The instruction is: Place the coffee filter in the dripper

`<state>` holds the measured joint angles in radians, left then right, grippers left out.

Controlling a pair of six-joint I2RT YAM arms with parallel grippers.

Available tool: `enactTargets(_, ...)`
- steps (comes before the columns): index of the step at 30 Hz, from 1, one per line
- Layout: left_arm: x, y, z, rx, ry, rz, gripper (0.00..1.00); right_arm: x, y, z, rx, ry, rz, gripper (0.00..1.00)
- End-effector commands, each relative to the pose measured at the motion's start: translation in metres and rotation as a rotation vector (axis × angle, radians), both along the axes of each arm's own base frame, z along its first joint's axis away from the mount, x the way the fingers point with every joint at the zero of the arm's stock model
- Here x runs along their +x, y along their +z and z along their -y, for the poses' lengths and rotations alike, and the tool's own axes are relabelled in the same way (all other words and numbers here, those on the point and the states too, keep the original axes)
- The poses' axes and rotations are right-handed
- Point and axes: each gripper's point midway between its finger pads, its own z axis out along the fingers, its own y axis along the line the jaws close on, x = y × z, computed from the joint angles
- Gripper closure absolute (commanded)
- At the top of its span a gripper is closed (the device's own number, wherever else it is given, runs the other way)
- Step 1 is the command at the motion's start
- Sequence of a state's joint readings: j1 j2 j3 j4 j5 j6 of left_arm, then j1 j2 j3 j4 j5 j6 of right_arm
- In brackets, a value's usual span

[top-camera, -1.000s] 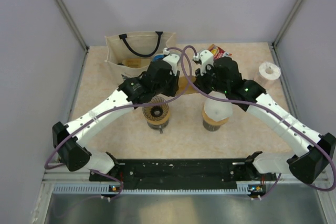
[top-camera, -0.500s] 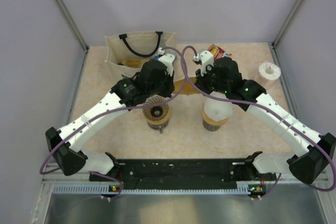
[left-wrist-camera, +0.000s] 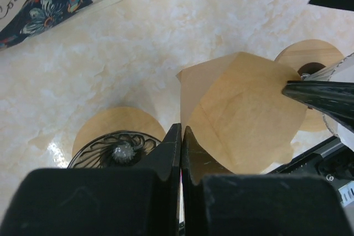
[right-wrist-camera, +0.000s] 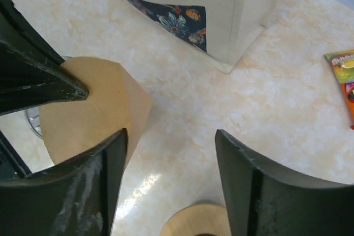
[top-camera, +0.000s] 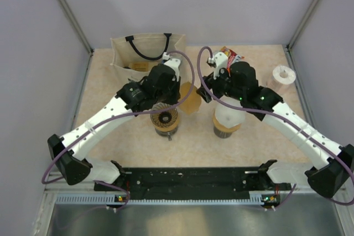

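Observation:
The brown paper coffee filter (top-camera: pixel 189 97) hangs above the table between the two arms. My left gripper (top-camera: pixel 180 90) is shut on its left edge, and in the left wrist view the jaws (left-wrist-camera: pixel 182 131) meet on the filter (left-wrist-camera: pixel 243 109). The dripper (top-camera: pixel 165 117), a dark ribbed cone in a tan ring, stands just below and left of the filter; it also shows by the left finger (left-wrist-camera: pixel 119 148). My right gripper (top-camera: pixel 206 93) is open beside the filter (right-wrist-camera: pixel 83 109), its jaws (right-wrist-camera: pixel 171 142) wide apart over bare table.
A white translucent cone (top-camera: pixel 228 115) on a tan base stands right of the dripper, under the right arm. A cream tote bag (top-camera: pixel 145 53) sits at the back left, a snack packet (top-camera: pixel 231 54) behind the grippers, and a white roll (top-camera: pixel 284 75) at the far right.
The right gripper has opened and let go of the filter, drawing slightly right. The left gripper has closed on the filter's edge and now holds it alone.

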<state>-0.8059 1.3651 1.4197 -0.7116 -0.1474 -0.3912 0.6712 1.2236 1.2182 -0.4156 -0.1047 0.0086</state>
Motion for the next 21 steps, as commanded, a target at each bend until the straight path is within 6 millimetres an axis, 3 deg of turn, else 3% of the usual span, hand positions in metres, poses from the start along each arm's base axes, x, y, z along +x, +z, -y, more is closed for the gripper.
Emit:
enactTargets(1,-0.003,0.019,-0.013,-0.027,0.088,-0.021,1.0,-0.01,0.057,-0.008,0.203,0.05,0.152,0.31)
enactTargets(5,-0.008,0.023,-0.021,-0.045,0.128,-0.067,1.0,-0.018,0.087,0.004,0.335,-0.003,0.238,0.18)
enactTargets(8,-0.014,0.031,-0.031,-0.054,0.151,-0.108,1.0,-0.022,0.093,0.023,0.393,-0.087,0.278,0.01)
enactTargets(13,-0.035,0.028,-0.051,-0.07,0.156,-0.266,1.0,-0.023,0.082,0.044,0.401,-0.182,0.285,0.01)
enactTargets(21,-0.061,0.017,-0.075,-0.052,0.183,-0.392,1.0,-0.012,0.061,0.047,0.34,-0.235,0.243,0.01)
